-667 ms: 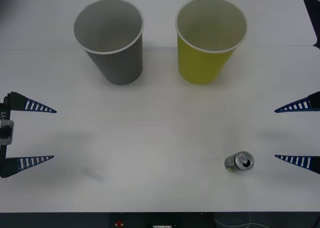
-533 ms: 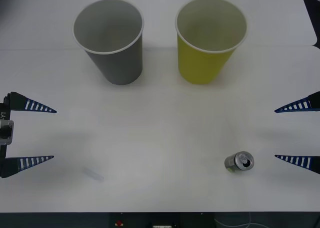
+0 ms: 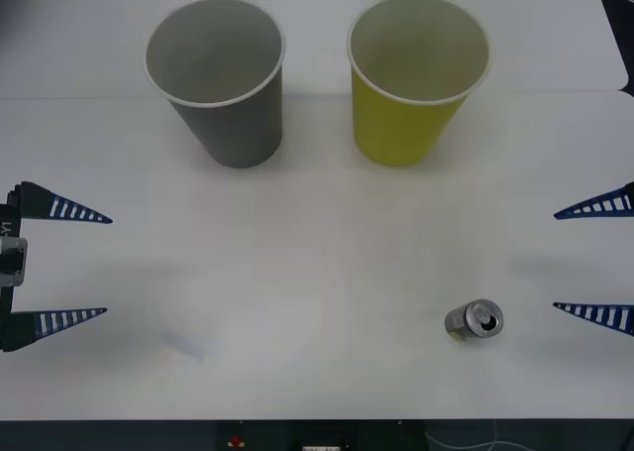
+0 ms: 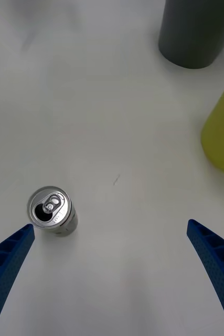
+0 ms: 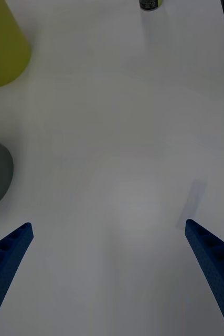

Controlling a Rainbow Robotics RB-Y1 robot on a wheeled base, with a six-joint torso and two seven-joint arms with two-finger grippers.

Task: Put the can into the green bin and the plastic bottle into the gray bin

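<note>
Small silver-topped drink can (image 3: pixel 475 320) upright near white bench's (image 3: pixel 317 263) front-right edge, gray paper cup (image 3: pixel 220 79) and yellow-green paper cup (image 3: pixel 412 77) at back, left hand (image 3: pixel 54 264) and right hand (image 3: pixel 599 262) both wide, empty.

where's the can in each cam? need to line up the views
Front view: the can stands upright on the table, near the right gripper.
Right wrist view: the can, close by one blue finger.
Left wrist view: the can, far off at the edge.
Shared landmark: the green bin.
</note>
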